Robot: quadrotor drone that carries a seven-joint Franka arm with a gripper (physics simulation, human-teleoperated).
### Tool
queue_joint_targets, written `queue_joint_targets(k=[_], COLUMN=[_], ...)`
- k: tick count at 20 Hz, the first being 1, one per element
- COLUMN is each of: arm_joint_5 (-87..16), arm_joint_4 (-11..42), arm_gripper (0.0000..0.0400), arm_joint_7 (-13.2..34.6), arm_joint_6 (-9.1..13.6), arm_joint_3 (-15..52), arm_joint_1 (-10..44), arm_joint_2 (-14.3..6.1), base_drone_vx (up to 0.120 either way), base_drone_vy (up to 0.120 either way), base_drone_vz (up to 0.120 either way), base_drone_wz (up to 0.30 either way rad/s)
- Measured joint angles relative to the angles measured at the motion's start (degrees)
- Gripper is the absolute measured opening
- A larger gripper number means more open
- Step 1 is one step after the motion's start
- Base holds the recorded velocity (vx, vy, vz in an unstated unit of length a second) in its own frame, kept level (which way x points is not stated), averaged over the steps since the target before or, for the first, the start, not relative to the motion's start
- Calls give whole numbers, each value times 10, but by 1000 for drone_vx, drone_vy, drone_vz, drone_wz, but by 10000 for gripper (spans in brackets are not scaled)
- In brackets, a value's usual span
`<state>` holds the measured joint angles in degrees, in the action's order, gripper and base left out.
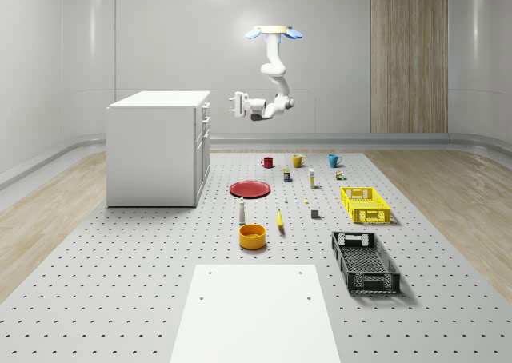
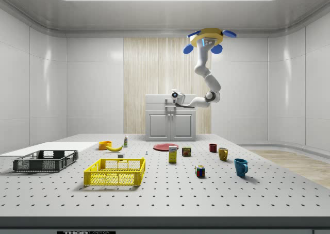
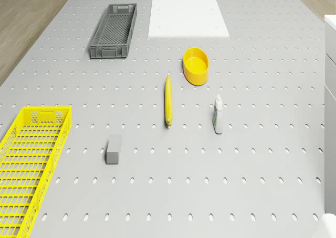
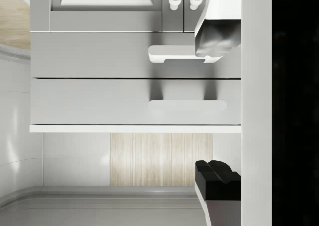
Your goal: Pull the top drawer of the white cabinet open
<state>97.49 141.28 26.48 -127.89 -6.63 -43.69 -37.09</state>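
White cabinet sits at the far-left end of the pegboard table in the whole-scene view. Drone hovers just off its drawer side. Gripper, fingers spread, faces the top drawer handle, not touching.

Bright even overhead light; soft shadows; glossy wall reflections
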Motion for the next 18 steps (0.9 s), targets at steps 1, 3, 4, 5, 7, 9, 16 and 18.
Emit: queue_joint_targets(k=[1,3,4,5,7,9,16,18], arm_joint_5=[3,11,16,21,32,42,73,81], arm_joint_4=[-1,-6,-9,-13,-21,-29,-57,-64], arm_gripper=[305,305,305,305,305,305,305,305], arm_joint_7=[-1,-3,-5,-6,-10,-13,-24,-27], arm_joint_6=[1,0,-1,-2,-5,-8,-18,-21], arm_joint_3=[4,14,19,24,36,48,88,99], arm_joint_1=[3,8,10,12,16,20,36,41], arm_joint_2=[2,9,14,18,29,39,72,81], base_drone_vx=[0,0,0,0,0,0,0,0], base_drone_vy=[0,0,0,0,0,0,0,0], base_drone_vz=[0,0,0,0,0,0,0,0], base_drone_wz=[0,0,0,0,0,0,0,0])
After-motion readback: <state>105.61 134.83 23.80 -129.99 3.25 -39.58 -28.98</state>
